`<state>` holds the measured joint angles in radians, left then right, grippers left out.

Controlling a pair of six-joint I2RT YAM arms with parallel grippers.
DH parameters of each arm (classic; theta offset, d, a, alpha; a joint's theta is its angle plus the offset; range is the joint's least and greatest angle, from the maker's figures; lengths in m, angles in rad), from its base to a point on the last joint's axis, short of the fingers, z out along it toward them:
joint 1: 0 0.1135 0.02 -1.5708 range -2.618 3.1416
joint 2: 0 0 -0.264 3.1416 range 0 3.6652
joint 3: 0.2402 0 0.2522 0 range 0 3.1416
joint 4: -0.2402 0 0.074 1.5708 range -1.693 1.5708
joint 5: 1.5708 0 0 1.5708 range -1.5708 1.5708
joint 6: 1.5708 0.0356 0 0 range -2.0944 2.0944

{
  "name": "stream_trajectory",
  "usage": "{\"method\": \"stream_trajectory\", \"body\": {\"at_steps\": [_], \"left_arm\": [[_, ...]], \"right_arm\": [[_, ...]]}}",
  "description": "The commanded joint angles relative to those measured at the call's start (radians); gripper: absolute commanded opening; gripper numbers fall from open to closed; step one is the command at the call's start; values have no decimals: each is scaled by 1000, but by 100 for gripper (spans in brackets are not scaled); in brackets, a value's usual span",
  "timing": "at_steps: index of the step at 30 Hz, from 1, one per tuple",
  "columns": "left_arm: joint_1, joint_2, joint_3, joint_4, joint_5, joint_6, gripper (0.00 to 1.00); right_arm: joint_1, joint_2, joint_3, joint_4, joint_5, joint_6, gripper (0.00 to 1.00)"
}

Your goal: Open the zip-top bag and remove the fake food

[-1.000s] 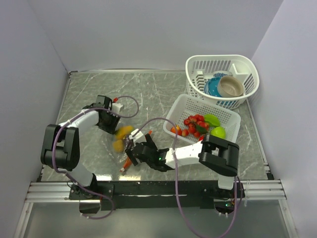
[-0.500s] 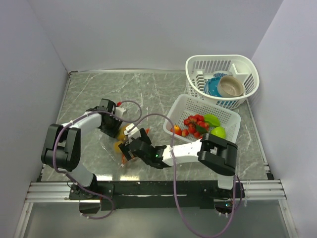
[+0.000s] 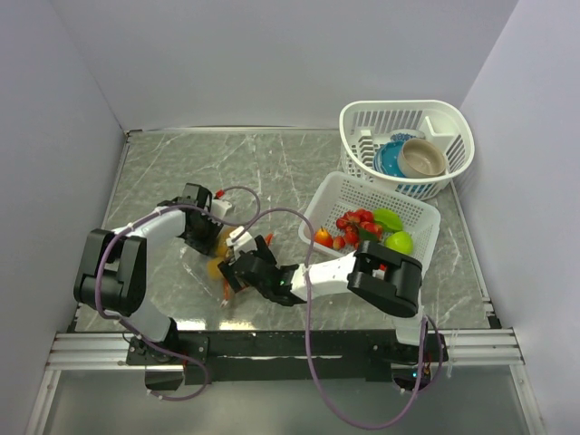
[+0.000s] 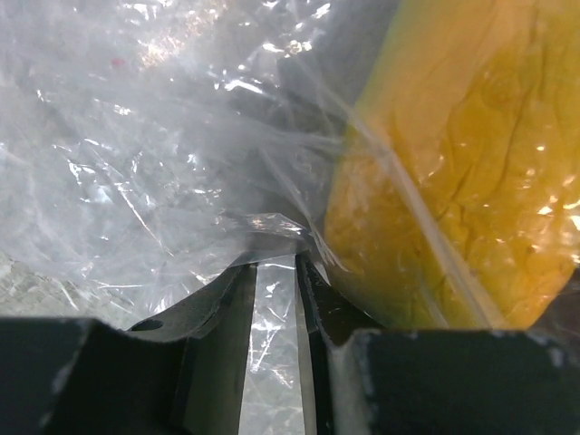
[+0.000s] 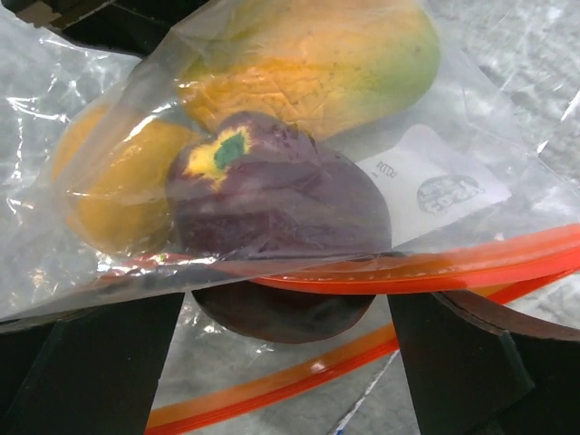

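The zip-top bag (image 3: 217,265) lies between my two grippers on the marble table; its orange-red zip strip (image 5: 362,272) is parted at the mouth. Inside it are fake food pieces: a dark purple fruit (image 5: 272,227) at the mouth, a yellow-green mango (image 5: 308,63) and an orange fruit (image 5: 113,186). My right gripper (image 5: 285,313) is open, its fingers on either side of the mouth and the purple fruit. My left gripper (image 4: 276,265) is slightly open at the bag's clear film, beside a yellow-orange fruit (image 4: 453,181). From above, the left gripper (image 3: 204,237) and right gripper (image 3: 238,270) are close together.
A white slotted tray (image 3: 319,201) holding red, orange and green fake fruit sits right of centre. A round white basket (image 3: 399,105) with a blue and a beige bowl stands at the back right. Grey walls close in the table on three sides.
My left gripper has moved slightly toward the front of the table. My right gripper has pushed left and up into the bag's mouth. The yellow fruits are now largely covered from above.
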<state>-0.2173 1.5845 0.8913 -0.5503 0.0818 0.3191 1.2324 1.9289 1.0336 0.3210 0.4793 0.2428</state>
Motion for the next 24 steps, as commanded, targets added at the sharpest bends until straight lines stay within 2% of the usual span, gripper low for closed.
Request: {"method": "stream_trajectory", "body": {"at_steps": [1, 2, 3, 6, 13, 20, 24], "left_arm": [[-7, -41, -17, -16, 12, 20, 29], [-7, -43, -20, -13, 7, 20, 29], [-7, -44, -28, -10, 3, 21, 29], [-7, -47, -41, 6, -14, 18, 28], [-5, -34, -45, 24, -62, 5, 27], [-4, -24, -31, 27, -79, -2, 25], [-5, -14, -26, 27, -79, -9, 25]], "right_arm": [[-5, -31, -62, 78, -24, 35, 87], [-5, -45, -75, 88, -22, 36, 81], [-7, -71, -87, 96, -21, 42, 69], [-4, -132, -113, 72, -16, 49, 58], [28, -312, -225, -28, -19, 87, 60], [49, -525, -323, -272, -39, 188, 63], [19, -760, -380, -350, 34, 219, 64]]}}
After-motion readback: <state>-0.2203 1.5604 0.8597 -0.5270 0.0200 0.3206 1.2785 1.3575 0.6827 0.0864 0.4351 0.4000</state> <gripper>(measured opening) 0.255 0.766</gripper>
